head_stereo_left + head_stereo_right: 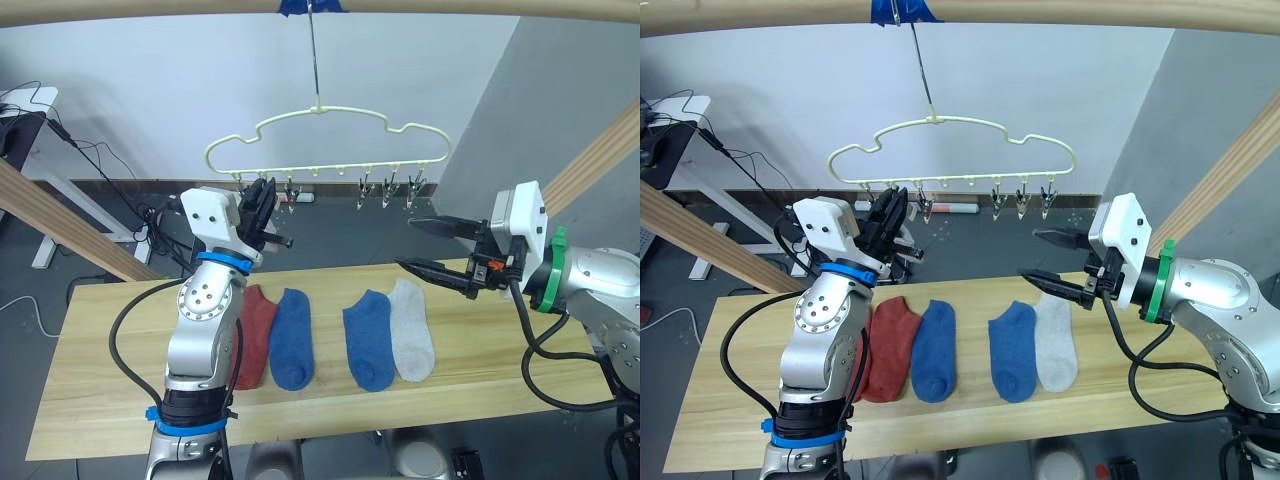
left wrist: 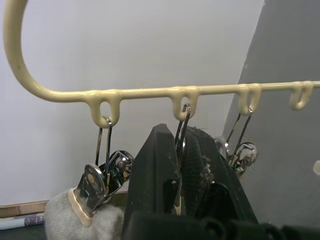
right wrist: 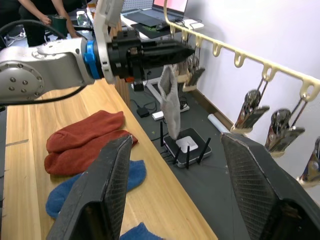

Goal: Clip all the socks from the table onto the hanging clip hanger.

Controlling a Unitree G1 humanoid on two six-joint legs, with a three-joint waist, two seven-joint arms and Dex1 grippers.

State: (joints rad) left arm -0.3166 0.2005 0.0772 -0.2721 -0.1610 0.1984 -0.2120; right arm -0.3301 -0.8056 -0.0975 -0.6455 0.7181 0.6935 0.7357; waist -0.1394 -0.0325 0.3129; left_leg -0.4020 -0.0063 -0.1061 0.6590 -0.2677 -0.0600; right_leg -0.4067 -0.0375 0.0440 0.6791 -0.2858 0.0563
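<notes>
The cream clip hanger (image 1: 320, 140) hangs from a pole over the table's far edge, with a row of metal clips (image 1: 390, 190) below it. My left gripper (image 1: 265, 205) is raised to its left end and shut on the second clip (image 2: 182, 131). A light grey sock (image 3: 170, 97) hangs from the clip beside it. On the table (image 1: 110, 380) lie two rust-red socks (image 3: 85, 132), two blue socks (image 1: 292, 338) (image 1: 368, 338) and a grey sock (image 1: 412, 328). My right gripper (image 1: 406, 243) hovers open above the table's far right, empty.
A round wooden pole (image 1: 450, 8) with blue tape carries the hanger's hook. Slanted wooden beams (image 1: 60, 220) (image 1: 600, 155) stand left and right. Cables and a power strip (image 3: 187, 145) lie on the floor behind. People (image 3: 30, 15) stand in the background of the right wrist view.
</notes>
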